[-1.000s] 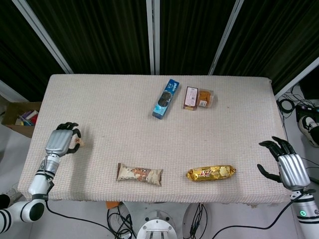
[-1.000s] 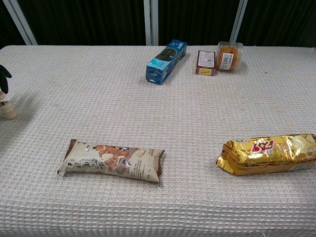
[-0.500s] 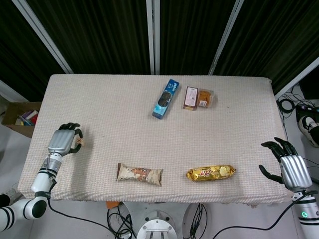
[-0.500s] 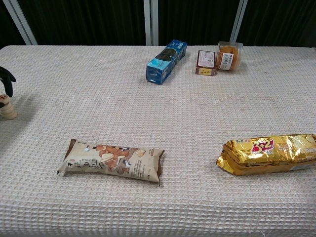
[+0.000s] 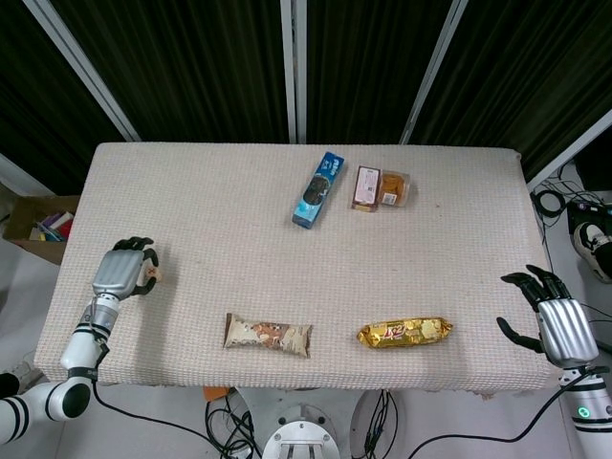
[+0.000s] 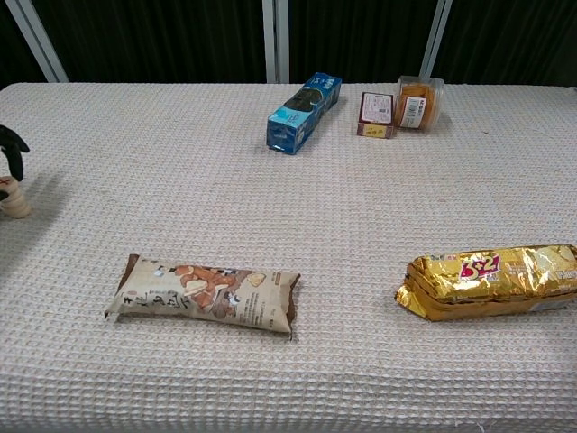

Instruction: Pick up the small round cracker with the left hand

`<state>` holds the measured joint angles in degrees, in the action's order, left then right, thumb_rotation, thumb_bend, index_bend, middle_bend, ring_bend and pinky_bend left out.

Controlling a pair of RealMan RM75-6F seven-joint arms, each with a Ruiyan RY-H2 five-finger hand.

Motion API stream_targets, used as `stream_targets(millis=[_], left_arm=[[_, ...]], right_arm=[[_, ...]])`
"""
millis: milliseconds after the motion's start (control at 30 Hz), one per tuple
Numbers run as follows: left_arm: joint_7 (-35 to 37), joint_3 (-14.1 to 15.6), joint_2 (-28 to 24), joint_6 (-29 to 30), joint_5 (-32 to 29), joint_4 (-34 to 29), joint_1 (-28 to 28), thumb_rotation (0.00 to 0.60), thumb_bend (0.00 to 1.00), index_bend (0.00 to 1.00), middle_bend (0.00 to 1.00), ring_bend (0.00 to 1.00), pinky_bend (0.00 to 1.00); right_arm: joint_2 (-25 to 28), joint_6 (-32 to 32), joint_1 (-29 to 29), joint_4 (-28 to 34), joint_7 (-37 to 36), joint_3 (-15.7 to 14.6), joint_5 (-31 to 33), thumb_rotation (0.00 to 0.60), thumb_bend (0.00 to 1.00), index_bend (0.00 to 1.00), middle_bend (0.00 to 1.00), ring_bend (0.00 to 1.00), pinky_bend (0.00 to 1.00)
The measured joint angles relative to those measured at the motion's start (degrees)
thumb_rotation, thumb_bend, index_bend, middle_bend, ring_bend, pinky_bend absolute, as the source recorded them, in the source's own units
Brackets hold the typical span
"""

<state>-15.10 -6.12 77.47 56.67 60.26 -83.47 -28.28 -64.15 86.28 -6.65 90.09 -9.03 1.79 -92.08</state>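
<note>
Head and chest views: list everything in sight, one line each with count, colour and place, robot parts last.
small round cracker: one, pale tan, at the table's left edge, at the left hand's fingertips.
brown-and-cream snack bar: one, near edge, left of centre.
gold foil packet: one, near edge, right of centre.
blue box: one, far side, middle, lying at a slant.
clear tub of orange biscuits: one, far side, just right of the blue box.
table: one, cream woven cloth.
cardboard box: one, brown, on the floor left of the table.
left hand: silver, fingers curled around the cracker.
right hand: silver, fingers spread, at the table's right near corner, holding nothing.
</note>
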Motion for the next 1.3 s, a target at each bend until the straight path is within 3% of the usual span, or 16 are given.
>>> stream_targets(millis=[767,967,1100,1300], left_arm=[[-0.2,0.3,-1.2,1.3,0.1,-1.3,0.5,0.600,0.33,0.36,0.13,0.11,0.15],[2.5,-0.3,-4.3,9.5,2.4,-4.2,4.2,0.600,0.29,0.36,0.14,0.11,0.15],[4.9,-0.1,-6.5,18.2,5.2,-5.5,8.8,0.600,0.27,0.35,0.15,0.11,0.15],[8.3,2.2,-8.8,31.2,11.7,-6.3,17.4,0.600,0.26,0.33,0.15,0.11,0.15]], right_arm=[[0.4,0.7,0.6,0.6,0.0,0.0,0.1,0.600,0.20,0.27,0.27,0.11,0.20],[1.9,0.1,0.6,0.9,0.3,-0.1,0.4,0.600,0.20,0.27,0.27,0.11,0.20],[2.6,-0.1,0.5,0.3,0.1,0.1,0.7,0.600,0.20,0.28,0.24,0.09,0.18],[1.9,1.5,0.9,-0.2,0.5,0.3,-0.2,0.600,0.20,0.25,0.20,0.04,0.11]])
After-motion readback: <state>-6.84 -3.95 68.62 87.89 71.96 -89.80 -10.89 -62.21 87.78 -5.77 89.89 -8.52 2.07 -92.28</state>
